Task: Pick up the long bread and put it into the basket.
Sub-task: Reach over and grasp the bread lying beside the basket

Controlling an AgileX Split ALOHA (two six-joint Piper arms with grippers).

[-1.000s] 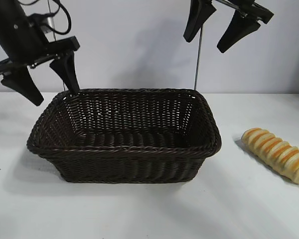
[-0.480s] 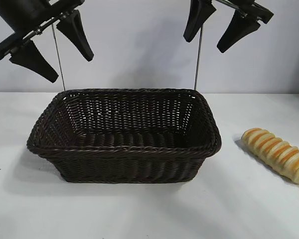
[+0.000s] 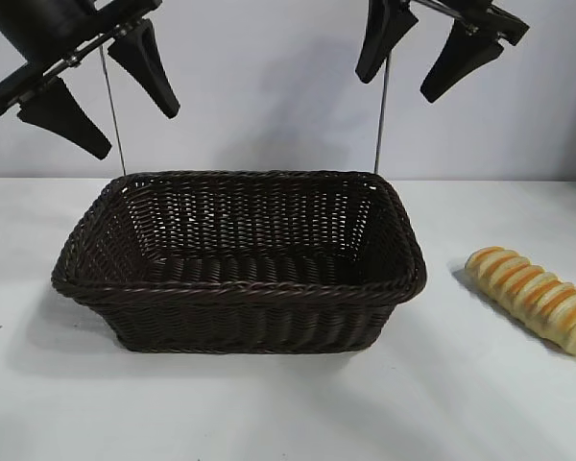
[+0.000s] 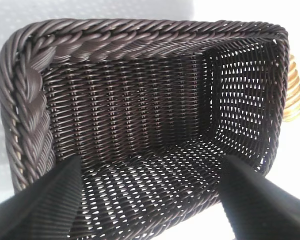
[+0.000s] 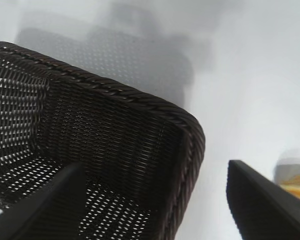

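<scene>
The long bread (image 3: 536, 299), pale yellow with golden-orange ridges, lies on the white table to the right of the basket (image 3: 240, 288). The dark-brown wicker basket stands empty at the table's middle. My right gripper (image 3: 397, 88) hangs open and empty high above the basket's back right corner, well left of and above the bread. My left gripper (image 3: 136, 136) hangs open and empty high above the basket's back left corner. The left wrist view shows the basket's inside (image 4: 140, 125) and a bit of the bread (image 4: 293, 95) past its far wall. The right wrist view shows the basket's corner (image 5: 190, 130) and the bread's end (image 5: 296, 181).
The white table (image 3: 288, 413) has free room in front of the basket and around the bread. Two thin metal rods (image 3: 380, 115) stand upright behind the basket, against a plain grey-white back wall.
My left gripper rose from beside the basket's back left corner to high above it, then stayed still. My right gripper shifted only very slightly. The bread and basket have not moved.
</scene>
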